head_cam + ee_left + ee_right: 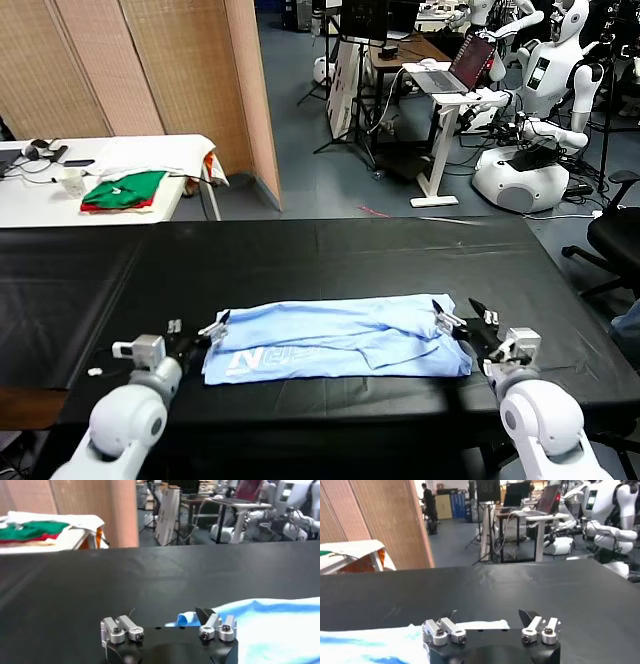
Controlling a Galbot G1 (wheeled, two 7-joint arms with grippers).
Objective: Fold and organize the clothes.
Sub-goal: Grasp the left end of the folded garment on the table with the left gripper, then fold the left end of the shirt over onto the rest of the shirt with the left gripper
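The clothes are one pale light-blue shirt, folded into a long band with a white logo showing, lying near the front edge of the black table. My left gripper stands open at the shirt's left end. In the left wrist view a corner of the shirt lies loose by the inner finger of the left gripper. My right gripper stands open at the shirt's right end. Seen from the right wrist, the shirt has its edge lying below the right gripper. Neither gripper holds anything.
A white table at the back left carries green-and-red folded garments and a white cloth. A woven screen stands behind it. Other robots and a laptop stand are at the back right, with a chair beside the table.
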